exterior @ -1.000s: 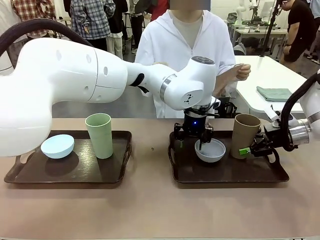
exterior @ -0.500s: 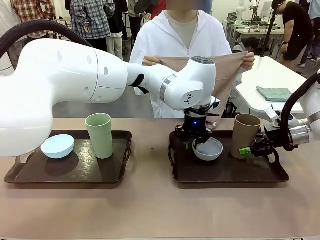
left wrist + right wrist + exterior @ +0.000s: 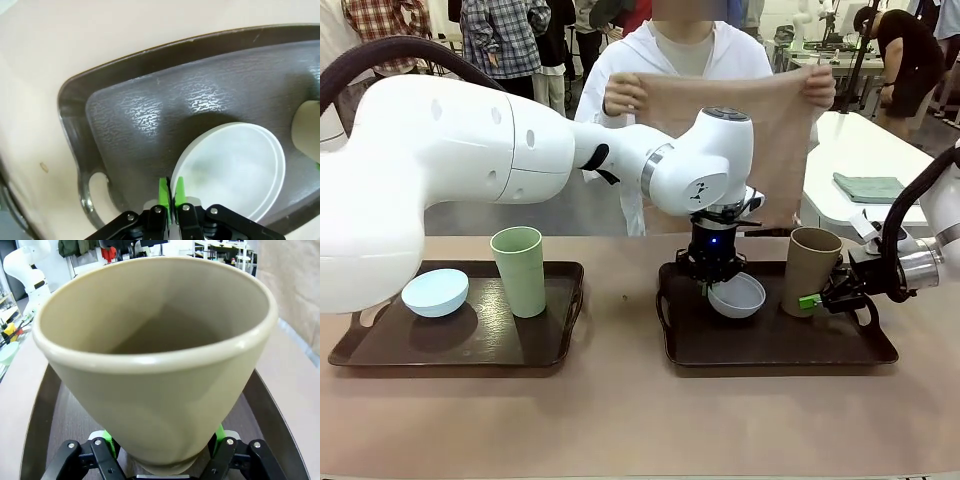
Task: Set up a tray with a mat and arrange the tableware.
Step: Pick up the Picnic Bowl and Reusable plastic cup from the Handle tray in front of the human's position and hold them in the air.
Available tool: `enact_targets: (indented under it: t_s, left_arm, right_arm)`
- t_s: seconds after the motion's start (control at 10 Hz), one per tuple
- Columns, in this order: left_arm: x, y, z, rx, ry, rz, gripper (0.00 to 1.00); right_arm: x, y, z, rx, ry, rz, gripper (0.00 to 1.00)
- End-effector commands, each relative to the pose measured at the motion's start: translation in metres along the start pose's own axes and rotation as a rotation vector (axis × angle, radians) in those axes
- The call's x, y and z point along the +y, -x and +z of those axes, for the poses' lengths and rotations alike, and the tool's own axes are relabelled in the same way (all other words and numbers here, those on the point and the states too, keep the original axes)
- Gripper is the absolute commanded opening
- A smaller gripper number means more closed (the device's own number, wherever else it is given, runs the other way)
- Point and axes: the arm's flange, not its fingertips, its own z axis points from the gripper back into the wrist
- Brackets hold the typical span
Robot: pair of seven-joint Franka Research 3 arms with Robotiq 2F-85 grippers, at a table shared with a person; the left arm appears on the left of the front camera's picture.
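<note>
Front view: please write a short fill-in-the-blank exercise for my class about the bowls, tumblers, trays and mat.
1. The left tool is shut on the white bowl's ____.
2. The right tool grips the tan tumbler, which stands ____ on the right tray.
3. On the left tray, the blue bowl lies to the ____ of the green tumbler.
4. The mat is held up by the ____.
Missing words: rim; upright; left; person.
</note>
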Motion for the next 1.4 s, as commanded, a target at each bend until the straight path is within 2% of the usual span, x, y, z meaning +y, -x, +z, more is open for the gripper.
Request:
enact_targets:
  t_s: [0.0, 0.2, 0.4, 0.6, 0.8, 0.9, 1.0, 1.3]
  left_arm:
    - [0.005, 0.0, -0.001, 0.088, -0.026, -0.055, 0.0]
    - [0.021, 0.013, 0.043, 0.062, 0.004, -0.058, 0.0]
    - [0.037, 0.039, 0.111, -0.031, 0.021, -0.066, 0.0]
    - [0.041, 0.063, 0.164, -0.126, 0.014, -0.066, 0.0]
    - [0.041, 0.079, 0.198, -0.182, -0.004, -0.042, 0.0]
    - [0.041, 0.082, 0.204, -0.184, -0.012, -0.019, 0.0]
    - [0.033, 0.065, 0.207, -0.155, 0.013, -0.069, 0.0]
    - [0.033, 0.065, 0.207, -0.155, 0.013, -0.069, 0.0]
  right_arm:
    - [0.009, -0.012, 0.01, -0.014, -0.014, -0.038, 0.21]
    - [0.042, -0.054, 0.038, 0.023, -0.026, -0.06, 0.21]
    - [0.082, -0.106, 0.072, 0.069, 0.01, -0.038, 0.21]
    - [0.107, -0.14, 0.091, 0.048, 0.048, -0.009, 0.21]
    - [0.128, -0.169, 0.101, 0.037, 0.071, 0.026, 0.21]
    - [0.13, -0.175, 0.101, 0.03, 0.065, 0.028, 0.21]
    - [0.117, -0.167, 0.104, 0.038, 0.07, 0.037, 0.21]
    - [0.117, -0.167, 0.104, 0.038, 0.07, 0.037, 0.21]
